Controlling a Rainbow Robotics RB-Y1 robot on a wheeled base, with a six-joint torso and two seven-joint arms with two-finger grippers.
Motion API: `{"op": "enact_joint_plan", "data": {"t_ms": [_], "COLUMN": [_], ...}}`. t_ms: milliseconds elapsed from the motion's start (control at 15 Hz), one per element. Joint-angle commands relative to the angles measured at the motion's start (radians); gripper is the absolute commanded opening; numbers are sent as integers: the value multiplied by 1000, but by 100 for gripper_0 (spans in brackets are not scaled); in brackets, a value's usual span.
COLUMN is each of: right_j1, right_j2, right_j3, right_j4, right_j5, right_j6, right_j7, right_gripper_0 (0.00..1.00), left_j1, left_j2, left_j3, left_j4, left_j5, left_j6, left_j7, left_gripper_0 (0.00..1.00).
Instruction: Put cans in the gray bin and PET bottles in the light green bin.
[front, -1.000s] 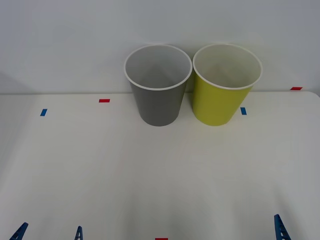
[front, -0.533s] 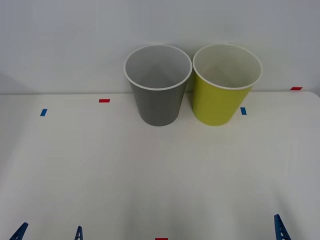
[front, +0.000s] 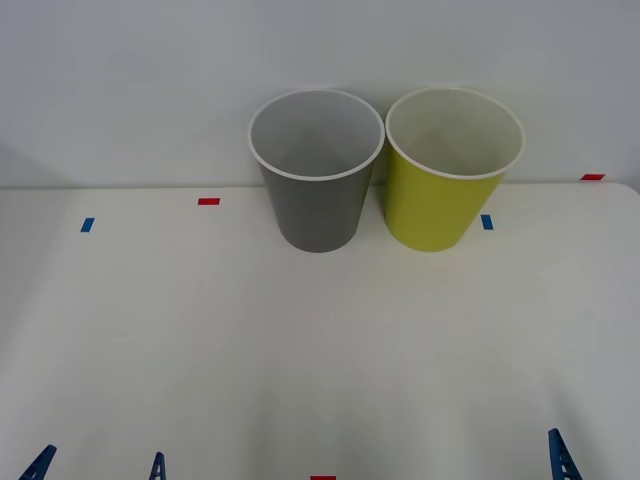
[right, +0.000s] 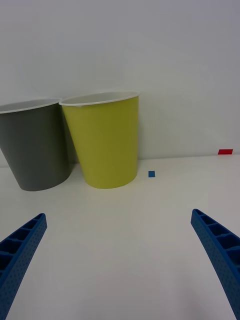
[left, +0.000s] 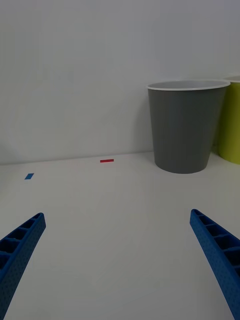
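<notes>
Cans are nowhere on the table as far as I can tell, so sorting looks either finished or not started.

Front view: the gray bin (front: 317, 170) stands upper middle of the frame against the wall, with the light green bin (front: 452, 168) just to its right, nearly touching. Both insides look pale and bare from here, though the bottoms are hard to judge. The left gripper (front: 97, 465) pokes up at the bottom left, tips spread; one tip of the right gripper (front: 562, 457) shows at the bottom right.

Right wrist view: fingers wide apart at the bottom corners, holding nothing, both bins upper left, a blue tape mark (right: 151, 174) beside the green one.

Left wrist view: fingers wide and bare too, gray bin right of centre.

My guess: both arms are parked, and the next move needs a can to appear first.
</notes>
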Motion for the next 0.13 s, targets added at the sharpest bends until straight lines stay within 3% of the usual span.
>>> {"op": "enact_joint_plan", "data": {"t_ms": [67, 133], "right_j1": [0, 0], "right_j2": [0, 0], "right_j3": [0, 0], "right_j4": [0, 0], "right_j5": [0, 0], "right_j6": [0, 0], "right_j7": [0, 0], "right_gripper_0": [100, 100], "left_j1": [0, 0], "left_j2": [0, 0], "left_j3": [0, 0], "left_j4": [0, 0], "left_j5": [0, 0], "left_j6": [0, 0], "left_j7": [0, 0], "left_gripper_0": [100, 100]}}
